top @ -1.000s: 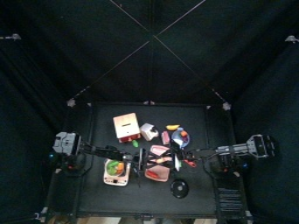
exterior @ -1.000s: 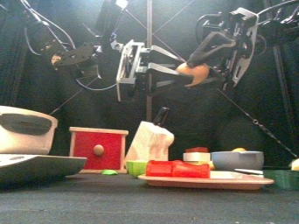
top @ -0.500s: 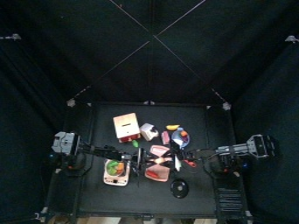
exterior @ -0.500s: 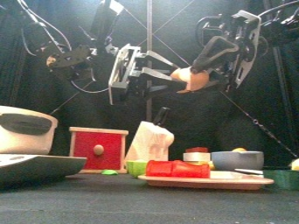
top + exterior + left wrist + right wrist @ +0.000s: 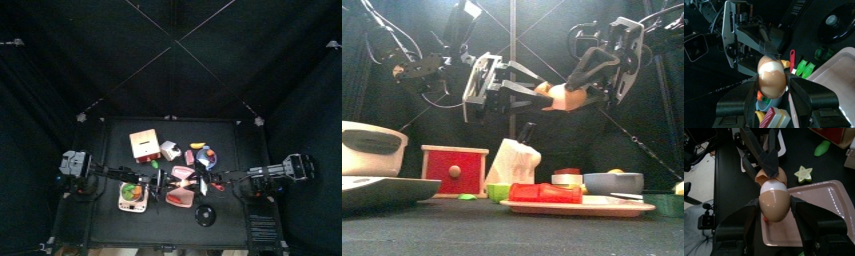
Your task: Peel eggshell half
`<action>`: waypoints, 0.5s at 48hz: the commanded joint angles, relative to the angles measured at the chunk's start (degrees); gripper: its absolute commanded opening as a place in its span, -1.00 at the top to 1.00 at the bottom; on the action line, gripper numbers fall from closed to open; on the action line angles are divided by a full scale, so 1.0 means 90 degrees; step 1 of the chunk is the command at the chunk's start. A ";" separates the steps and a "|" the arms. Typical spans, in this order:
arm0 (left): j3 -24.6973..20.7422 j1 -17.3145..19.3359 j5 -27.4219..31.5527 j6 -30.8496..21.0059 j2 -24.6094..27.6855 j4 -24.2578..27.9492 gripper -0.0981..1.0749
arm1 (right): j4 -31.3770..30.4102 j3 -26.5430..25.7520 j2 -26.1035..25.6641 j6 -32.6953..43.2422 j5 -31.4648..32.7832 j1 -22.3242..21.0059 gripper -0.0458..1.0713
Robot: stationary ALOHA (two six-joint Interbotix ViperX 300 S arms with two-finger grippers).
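Two black robot arms meet in the air above a pink tray point(image 5: 827, 208) on a dark table. The right gripper point(image 5: 774, 210) is clamped on an egg point(image 5: 773, 200), holding it high over the tray. The egg's near part is still brown, with a bare white band past it and a loose brown shell half point(image 5: 773, 175) at the far tip. The left gripper point(image 5: 529, 88) comes in from the opposite side with its jaws closed on that tip. The step in hand appears to be pulling the shell half off the egg. Next, the left jaws likely need to keep their hold on it and draw it away over the tray, while the right grip stays firm without crushing the egg.
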 commanded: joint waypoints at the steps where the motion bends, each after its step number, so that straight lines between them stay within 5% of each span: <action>1: -0.0059 -0.0020 -0.0020 -0.0010 -0.0156 -0.0010 -0.15 | 0.0000 -0.0078 -0.0146 -0.0010 -0.0020 0.0010 0.06; 24: 0.0098 0.0020 -0.0020 0.0020 -0.0186 -0.0381 -0.15 | -0.0068 -0.0010 -0.0254 -0.0020 0.0020 0.0020 0.06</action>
